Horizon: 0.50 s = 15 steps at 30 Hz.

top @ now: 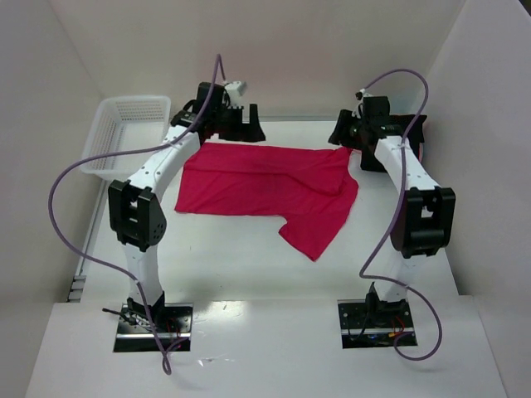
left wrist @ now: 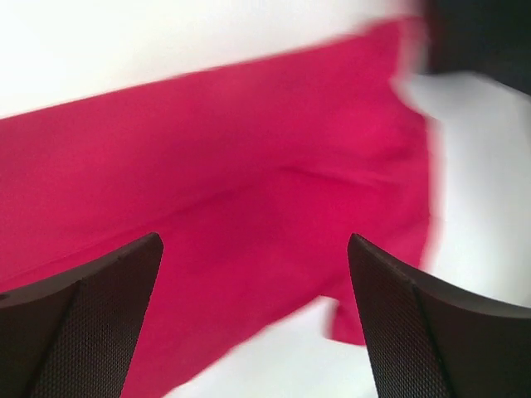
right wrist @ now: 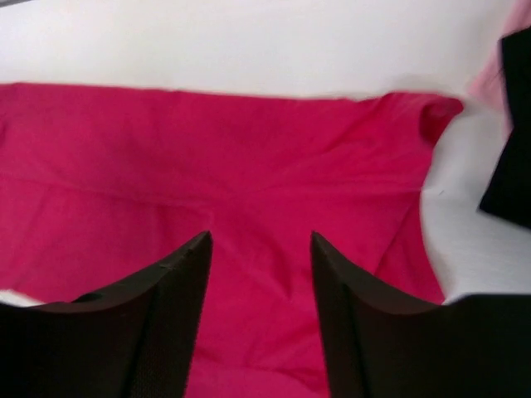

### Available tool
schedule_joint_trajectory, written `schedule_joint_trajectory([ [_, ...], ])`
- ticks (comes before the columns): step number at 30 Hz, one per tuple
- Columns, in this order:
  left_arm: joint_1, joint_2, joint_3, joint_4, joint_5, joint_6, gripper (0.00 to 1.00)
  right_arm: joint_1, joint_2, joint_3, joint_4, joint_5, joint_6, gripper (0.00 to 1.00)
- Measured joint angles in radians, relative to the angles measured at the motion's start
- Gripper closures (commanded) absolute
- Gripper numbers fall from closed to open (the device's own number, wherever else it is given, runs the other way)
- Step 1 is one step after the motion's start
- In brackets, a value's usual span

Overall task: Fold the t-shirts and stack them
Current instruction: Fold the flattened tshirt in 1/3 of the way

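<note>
**A:** Shirt position first: where does it lie?

**B:** The crimson t-shirt (top: 265,186) lies spread on the worktop (top: 249,274), across the far middle. One lobe sags toward the near right, so the outline is lopsided. I see no second shirt that I can be sure of.

**A:** And the claws?

**B:** Both hover at the shirt's far edge. The left claw (left wrist: 253,249) is well to the right of the far left corner with its fingers spread wide and nothing between them. The right claw (right wrist: 261,240) is over the far right corner, its fingers apart with a narrower gap, and it is also empty. In both wrist views the cloth fills the space under the fingertips. They do not touch it.

**A:** So the step in hand is a fold?

**B:** I judge so. To do it well, each claw should come down on its own corner and pinch the hem. The two should then travel level and at the same pace, so the crease runs straight.

**A:** Any risk?

**B:** The crooked right lobe. If it is folded as it lies, it will bunch, so it is better squared first. The white basket (top: 133,116) stands well to the left, out of the way.
</note>
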<state>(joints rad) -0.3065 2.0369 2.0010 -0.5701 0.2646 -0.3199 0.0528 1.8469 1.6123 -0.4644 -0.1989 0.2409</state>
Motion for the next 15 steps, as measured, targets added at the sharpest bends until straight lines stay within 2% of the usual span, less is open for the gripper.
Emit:
schedule_joint_trajectory([
  [4, -0.093, -0.066, -0.151, 0.157, 0.172, -0.034, 0.00, 0.000, -0.088, -0.147, 0.060, -0.053, 0.001, 0.58],
  [8, -0.187, -0.002, -0.248, 0.256, 0.239, -0.088, 0.00, 0.001, -0.084, -0.246, 0.053, -0.072, 0.001, 0.58],
  [11, -0.236, 0.061, -0.313, 0.311, 0.259, -0.143, 0.08, 0.004, -0.083, -0.284, 0.044, -0.060, 0.000, 0.58],
  [15, -0.248, 0.110, -0.385, 0.404, 0.253, -0.256, 0.13, 0.006, -0.085, -0.298, 0.044, -0.047, 0.000, 0.58],
])
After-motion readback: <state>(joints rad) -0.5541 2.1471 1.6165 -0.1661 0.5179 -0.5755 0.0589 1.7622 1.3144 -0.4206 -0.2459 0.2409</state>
